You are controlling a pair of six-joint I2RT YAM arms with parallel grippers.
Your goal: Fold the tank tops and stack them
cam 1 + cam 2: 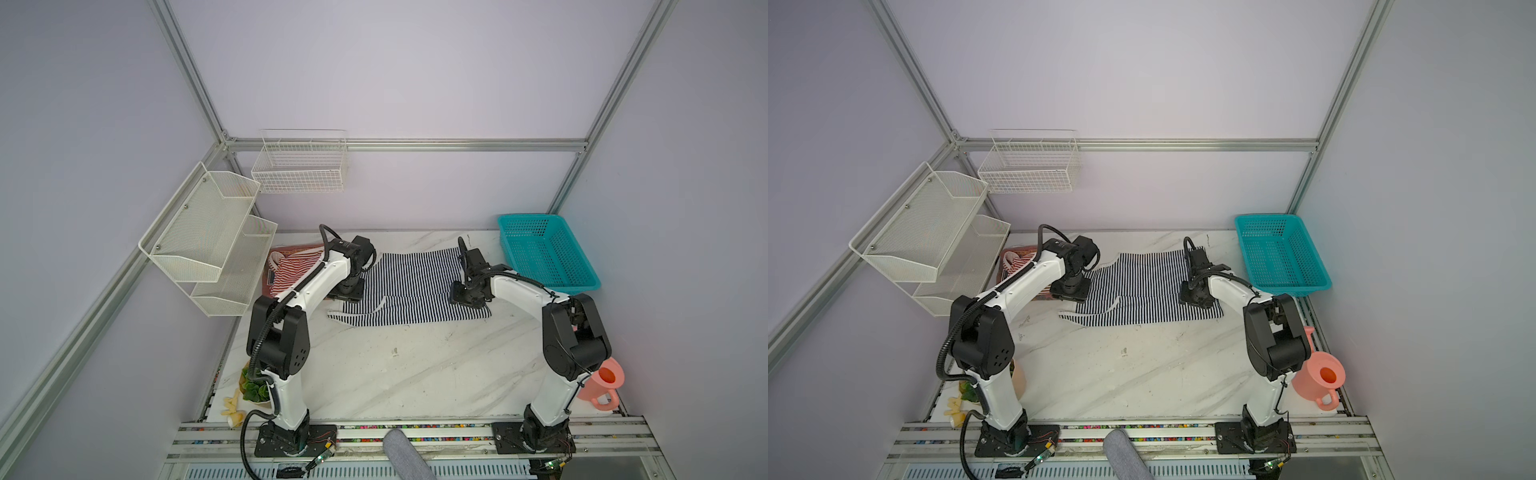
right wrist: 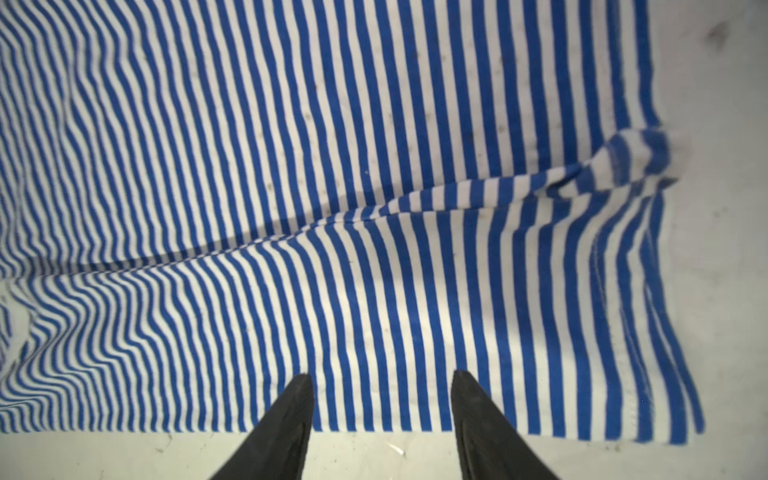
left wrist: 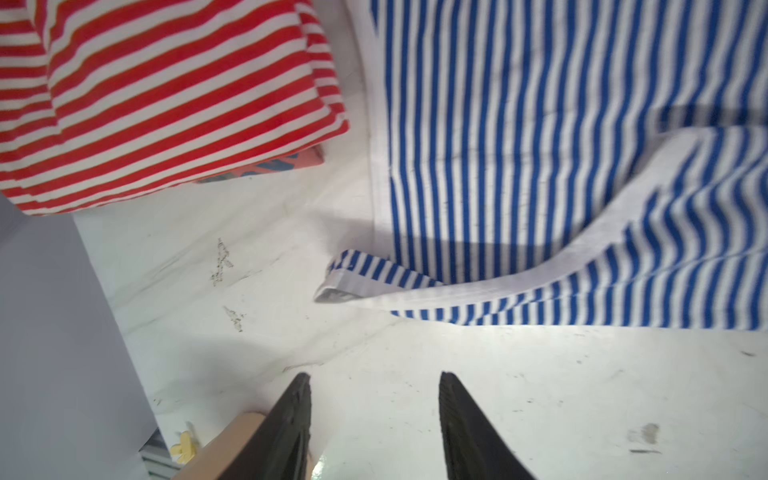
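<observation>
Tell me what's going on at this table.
Two robot arms are folding striped tank tops. The red-striped top lies folded at the left, on a rust-red garment. The navy-striped top is spread mid-table with a fold line across it. The left gripper hovers open over bare table beside its strap. The right gripper hovers open over its edge. Neither holds anything, and the navy top isn't stacked yet.
</observation>
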